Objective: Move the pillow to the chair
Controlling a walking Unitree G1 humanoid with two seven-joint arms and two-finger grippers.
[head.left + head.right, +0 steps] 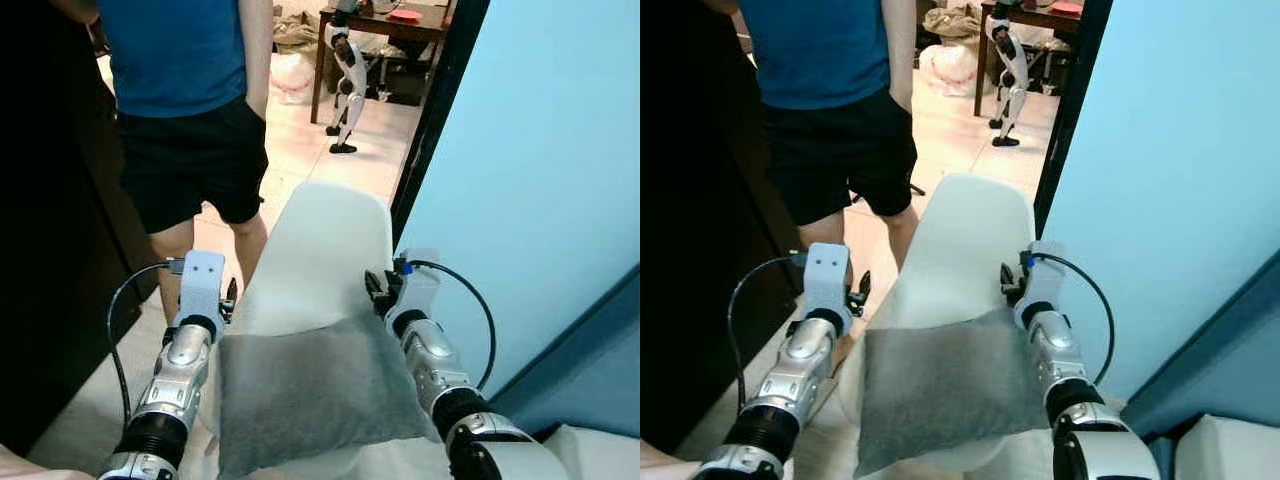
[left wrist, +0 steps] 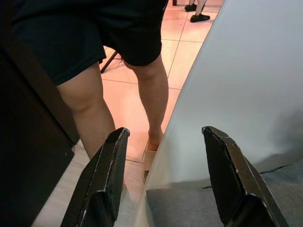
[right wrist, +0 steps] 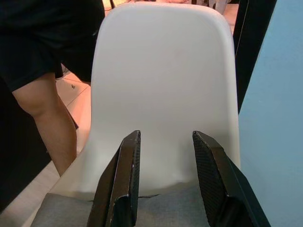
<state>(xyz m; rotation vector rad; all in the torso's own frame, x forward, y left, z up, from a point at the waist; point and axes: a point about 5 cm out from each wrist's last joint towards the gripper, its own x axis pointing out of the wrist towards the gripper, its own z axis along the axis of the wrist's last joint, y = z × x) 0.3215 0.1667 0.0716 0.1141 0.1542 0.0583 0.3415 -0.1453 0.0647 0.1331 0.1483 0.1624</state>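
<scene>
The grey pillow point(image 1: 310, 395) rests on the white plastic chair point(image 1: 325, 250) seat. Left gripper point(image 2: 163, 189) and right gripper point(image 3: 163, 184) flank it, fingers spread wide, holding nothing. Placement appears complete; next, retract both arms clear.

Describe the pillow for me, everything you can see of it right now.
The pillow is a grey, soft-looking fabric cushion, roughly rectangular, lying fairly flat on the seat of the white chair, its far edge towards the backrest. Its near edge leaves a little of the seat front showing. The left gripper and right gripper are at its far corners, fingers open, not clamping it.
</scene>
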